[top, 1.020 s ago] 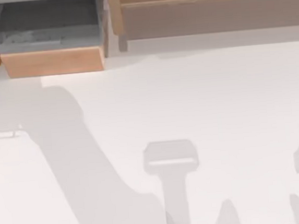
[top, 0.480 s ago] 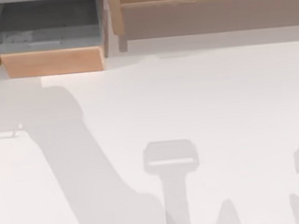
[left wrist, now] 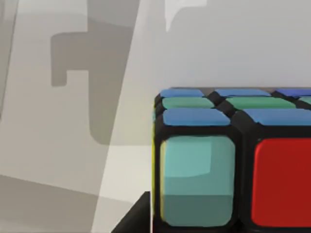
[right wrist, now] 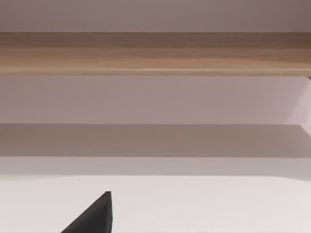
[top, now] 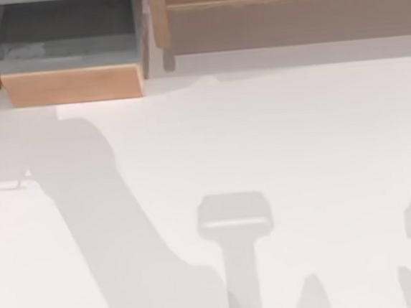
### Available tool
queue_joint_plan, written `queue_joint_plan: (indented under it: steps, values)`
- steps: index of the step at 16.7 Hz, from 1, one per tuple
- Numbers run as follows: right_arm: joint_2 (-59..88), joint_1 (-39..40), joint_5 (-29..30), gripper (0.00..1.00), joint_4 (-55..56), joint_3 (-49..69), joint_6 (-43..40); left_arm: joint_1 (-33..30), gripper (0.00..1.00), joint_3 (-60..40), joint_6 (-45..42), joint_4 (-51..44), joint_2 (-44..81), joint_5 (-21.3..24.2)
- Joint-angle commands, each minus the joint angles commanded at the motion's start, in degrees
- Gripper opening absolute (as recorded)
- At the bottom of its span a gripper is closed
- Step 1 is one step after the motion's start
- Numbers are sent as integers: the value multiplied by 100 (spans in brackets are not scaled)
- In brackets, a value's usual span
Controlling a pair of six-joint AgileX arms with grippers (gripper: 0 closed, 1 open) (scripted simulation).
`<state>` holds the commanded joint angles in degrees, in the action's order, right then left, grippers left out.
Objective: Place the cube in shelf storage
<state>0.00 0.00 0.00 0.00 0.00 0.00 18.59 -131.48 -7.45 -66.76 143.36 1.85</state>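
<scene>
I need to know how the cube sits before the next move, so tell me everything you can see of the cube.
The cube appears close up in the left wrist view, cut off by the picture's edge. It is a puzzle cube of glossy square tiles in a black grid: blue and green tiles on one face, a pale teal and a red tile on the adjoining face, a thin yellow sliver round the corner. It looks like smooth plastic. A dark finger tip lies right beside its corner; whether they touch cannot be told.

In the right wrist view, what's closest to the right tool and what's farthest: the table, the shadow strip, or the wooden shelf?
1. table, right beside the right tool.
2. shadow strip, at the foot of the shelf.
3. shelf storage, its wood plank farthest back.
The left tool is next to the cube.
</scene>
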Motion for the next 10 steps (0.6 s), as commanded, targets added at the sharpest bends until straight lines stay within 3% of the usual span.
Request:
queue_joint_plan:
  steps: [3, 10]
  values:
    - [0, 0, 0, 100, 0, 0, 0, 11, 0, 39, 58, 23, -30, -58]
    - [0, 0, 0, 100, 0, 0, 0, -147, 0, 313, 1212, 193, -141, -859]
